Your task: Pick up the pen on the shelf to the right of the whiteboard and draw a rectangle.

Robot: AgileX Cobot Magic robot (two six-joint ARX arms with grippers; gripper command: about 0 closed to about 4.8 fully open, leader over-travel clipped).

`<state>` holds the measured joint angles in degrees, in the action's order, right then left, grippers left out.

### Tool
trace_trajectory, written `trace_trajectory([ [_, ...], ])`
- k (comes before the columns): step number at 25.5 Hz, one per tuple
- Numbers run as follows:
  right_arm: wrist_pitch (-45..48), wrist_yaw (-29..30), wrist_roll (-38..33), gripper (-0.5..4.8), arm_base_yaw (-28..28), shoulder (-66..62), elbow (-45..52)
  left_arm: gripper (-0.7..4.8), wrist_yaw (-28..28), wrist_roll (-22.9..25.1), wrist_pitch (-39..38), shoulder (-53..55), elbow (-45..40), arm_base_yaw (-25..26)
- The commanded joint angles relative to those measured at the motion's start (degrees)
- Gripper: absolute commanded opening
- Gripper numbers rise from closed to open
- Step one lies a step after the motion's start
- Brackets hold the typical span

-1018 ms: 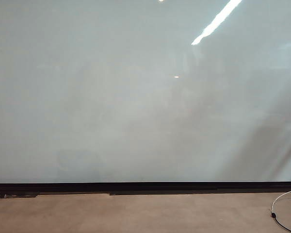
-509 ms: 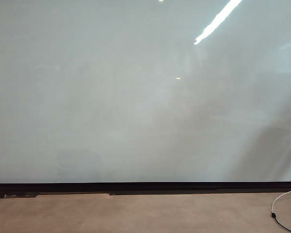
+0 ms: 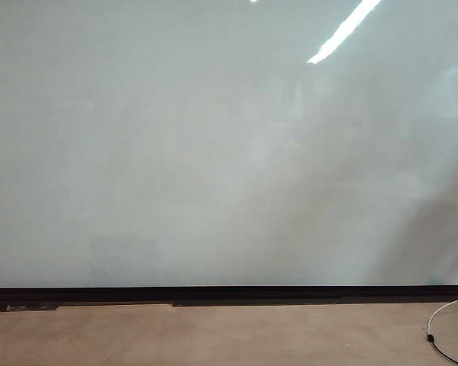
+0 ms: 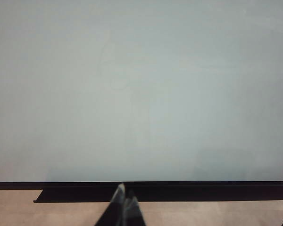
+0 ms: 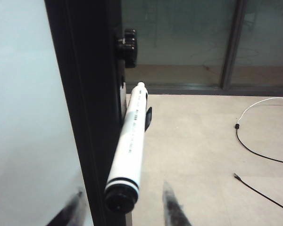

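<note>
**Asker:** What was the room like?

**Me:** A pale floor (image 5: pixel 198 155) with a loose cable (image 5: pixel 254 150) on it, glass panels behind, and the whiteboard (image 3: pixel 214 152) filling most of the exterior view, bare, with no rectangle on it.

**Asker:** And the pen?

**Me:** The pen (image 5: pixel 131 143) lay on a small shelf at the board's black side frame (image 5: pixel 85 94), its dark end toward me. My right claw (image 5: pixel 122 207) stood wide, one finger on each side of that end, not touching it.

**Asker:** What could have gone wrong?

**Me:** One finger sat close to the frame; I judged it might catch there, or nudge the pen off its shelf. The barrel looked smooth and could slip from a shallow pinch.

**Asker:** Your other arm?

**Me:** My left claw (image 4: pixel 124 205) was low before the board, fingers together, empty. A black knob (image 5: pixel 127 47) stuck out beyond the pen.
</note>
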<state>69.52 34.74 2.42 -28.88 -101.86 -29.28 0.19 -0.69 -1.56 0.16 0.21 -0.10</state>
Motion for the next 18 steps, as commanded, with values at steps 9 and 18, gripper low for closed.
trace_trajectory([
  [9,8.98,1.36,-4.66,2.12,0.00,-5.27,-1.38,-0.04,0.02,0.24,0.35,0.02,0.17,0.00],
  [18,9.57,1.42,-5.29,2.12,0.31,-5.42,-3.19,-0.04,0.02,0.24,0.35,0.02,0.17,0.00],
])
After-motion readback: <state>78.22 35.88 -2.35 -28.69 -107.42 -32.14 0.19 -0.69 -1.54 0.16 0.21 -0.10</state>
